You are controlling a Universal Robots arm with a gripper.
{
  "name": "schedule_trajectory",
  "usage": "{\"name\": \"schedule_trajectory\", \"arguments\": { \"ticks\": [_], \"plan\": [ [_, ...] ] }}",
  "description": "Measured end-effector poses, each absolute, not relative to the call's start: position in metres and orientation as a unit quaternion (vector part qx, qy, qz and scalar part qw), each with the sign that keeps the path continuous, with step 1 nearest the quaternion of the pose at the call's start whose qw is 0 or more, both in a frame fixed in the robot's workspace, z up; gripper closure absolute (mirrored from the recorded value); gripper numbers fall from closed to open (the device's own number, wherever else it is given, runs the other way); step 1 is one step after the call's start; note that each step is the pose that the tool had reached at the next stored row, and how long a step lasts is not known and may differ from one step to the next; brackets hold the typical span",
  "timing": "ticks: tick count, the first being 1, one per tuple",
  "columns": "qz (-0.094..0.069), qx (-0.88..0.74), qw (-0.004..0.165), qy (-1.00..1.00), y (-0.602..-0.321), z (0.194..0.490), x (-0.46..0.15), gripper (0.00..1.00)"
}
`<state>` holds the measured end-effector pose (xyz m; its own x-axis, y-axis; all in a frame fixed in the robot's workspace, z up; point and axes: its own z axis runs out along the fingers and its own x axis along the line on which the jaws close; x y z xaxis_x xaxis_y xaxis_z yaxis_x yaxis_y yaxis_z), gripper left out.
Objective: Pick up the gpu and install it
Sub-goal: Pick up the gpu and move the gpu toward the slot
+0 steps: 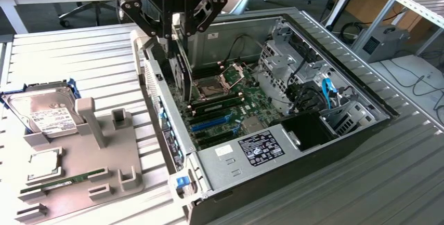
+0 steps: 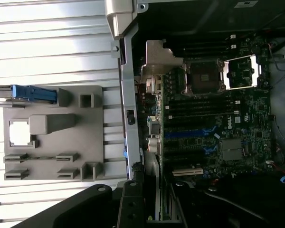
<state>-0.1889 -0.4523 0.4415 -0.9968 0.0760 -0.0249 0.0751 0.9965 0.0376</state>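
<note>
My gripper (image 1: 179, 37) is shut on the gpu (image 1: 183, 74), a thin dark card that hangs upright on its edge. The card is over the open computer case (image 1: 298, 147), close to the case's wall on the exterior view's left. Its lower end is just above the motherboard (image 1: 236, 105), near the CPU socket (image 1: 208, 87). In the wrist view the gripper (image 2: 156, 206) frames the gpu (image 2: 154, 156) seen edge-on, and the card's silver bracket (image 2: 156, 59) stands beside the case wall. The blue expansion slots (image 2: 183, 134) lie beside the card's edge.
A grey holder tray (image 1: 83, 173) lies on the slatted table on the exterior view's left. It carries a hard drive (image 1: 45, 113), a CPU (image 1: 43, 163) and a green RAM stick (image 1: 66, 181). Drive cages and cables (image 1: 312, 90) fill the case's other side.
</note>
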Motion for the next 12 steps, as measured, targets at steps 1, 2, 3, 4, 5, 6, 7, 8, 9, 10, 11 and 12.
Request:
{"name": "schedule_trajectory", "arguments": {
  "ticks": [1,2,3,4,5,6,7,8,9,10,11,12],
  "plan": [
    [0.018,0.038,0.013,0.999,-0.4523,0.4414,-0.188,0.74],
    [0.018,0.038,0.013,0.999,-0.4523,0.4414,-0.1868,0.74],
    [0.018,0.038,0.013,0.999,-0.4523,0.4414,-0.1858,0.74],
    [0.018,0.038,0.013,0.999,-0.4523,0.4414,-0.185,0.74],
    [0.018,0.038,0.013,0.999,-0.4523,0.4414,-0.1841,0.74],
    [0.018,0.038,0.013,0.999,-0.4523,0.4414,-0.1832,0.74],
    [0.018,0.038,0.013,0.999,-0.4523,0.4414,-0.1823,0.74],
    [0.018,0.038,0.013,0.999,-0.4523,0.4414,-0.1814,0.74],
    [0.018,0.038,0.013,0.999,-0.4523,0.4414,-0.1806,0.74],
    [0.018,0.038,0.013,0.999,-0.4523,0.4415,-0.1796,0.74],
    [0.018,0.038,0.013,0.999,-0.4523,0.4414,-0.1789,0.74],
    [0.018,0.038,0.013,0.999,-0.4523,0.4414,-0.1782,0.74]
  ]
}}
